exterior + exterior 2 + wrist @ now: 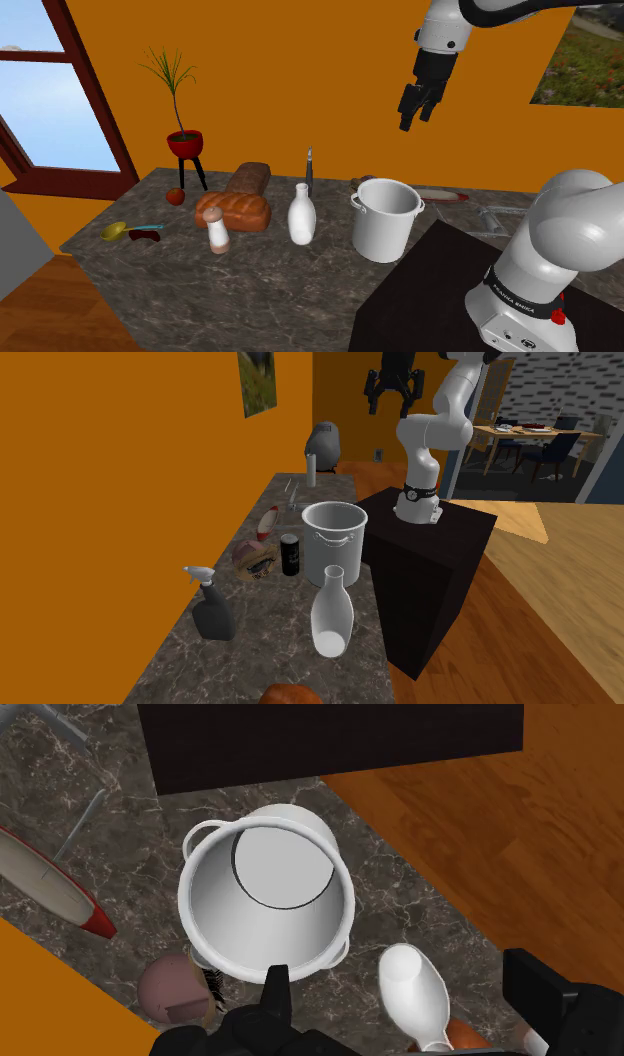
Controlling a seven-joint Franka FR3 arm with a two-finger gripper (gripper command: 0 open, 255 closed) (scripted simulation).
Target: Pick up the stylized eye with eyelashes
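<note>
Both end effector fingers stand apart — empty — high above the white pot, the stylized eye beside it.

Wrist cam: the pinkish round disc with dark lashes is peeking out beside the big white two-handled pot. The pot's rim is covering its edge, so I'm not making out the design. In the shoulder view the pot is hiding nearly all of it.

The black pincer is near the neck of the white narrow-necked bottle. The red-and-white pointed board-like thing is running off the picture's edge.

Shoulder view again: the small yellow-green object at the far end of the dark marble worktop is looking too tiny to identify.

Second exterior view: a brown loaf is getting clipped by the bottom edge.
</note>
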